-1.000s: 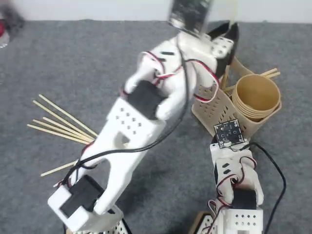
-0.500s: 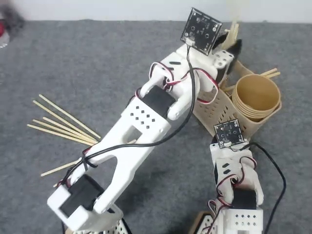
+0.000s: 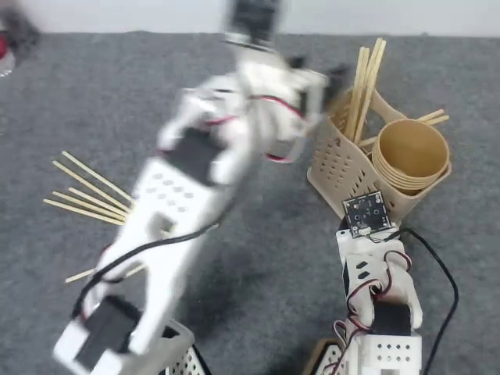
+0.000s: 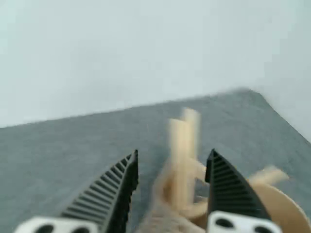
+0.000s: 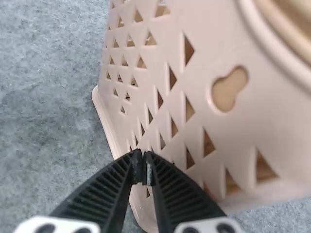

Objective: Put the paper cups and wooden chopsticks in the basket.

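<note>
Black left gripper [image 4: 174, 154] part open, gripping nothing, just short of the chopstick bundle [image 3: 363, 82] standing upright in the basket [image 3: 336, 168] beside the stacked paper cups [image 3: 412, 152]. Looks like the release of one chopstick load, done. Half a second back, hung at the basket's far corner with the sticks at its jaws; now drawn away. Right gripper [image 5: 142, 160] closed tight, right at the basket's wall, probably steadying it. Next, likely: swing over to the loose chopsticks [image 3: 90, 195] fanned on the grey mat [image 3: 117, 94], well apart from the basket, then drop low and close on several.
</note>
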